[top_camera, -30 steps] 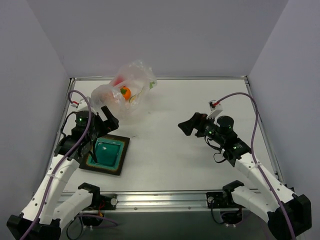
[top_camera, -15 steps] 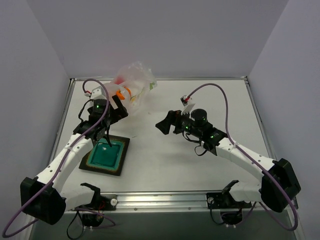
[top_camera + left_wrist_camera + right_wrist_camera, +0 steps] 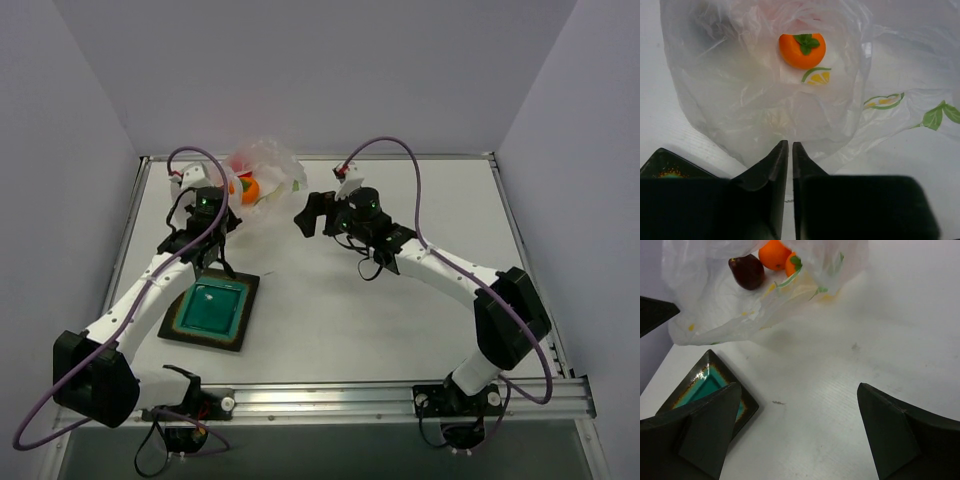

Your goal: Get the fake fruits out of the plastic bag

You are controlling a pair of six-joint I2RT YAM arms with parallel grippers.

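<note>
Sitting at the plastic bag's point(image 3: 740, 100) 6 o'clock edge, the left gripper point(image 3: 790, 145) has jaws together. The right gripper point(image 3: 799, 387) has jaws gaping wide.

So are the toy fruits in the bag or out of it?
In. The orange fruit and the dark maroon fruit both show through the clear film of the plastic bag; none shows outside it.

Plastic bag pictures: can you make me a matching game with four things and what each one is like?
Things:
1. left tool
2. right tool
3. dish
4. maroon fruit

What it is like:
a. teal
b. wide open
c. inside the plastic bag
d. shut

Pairs: 1-d, 2-b, 3-a, 4-c
</note>
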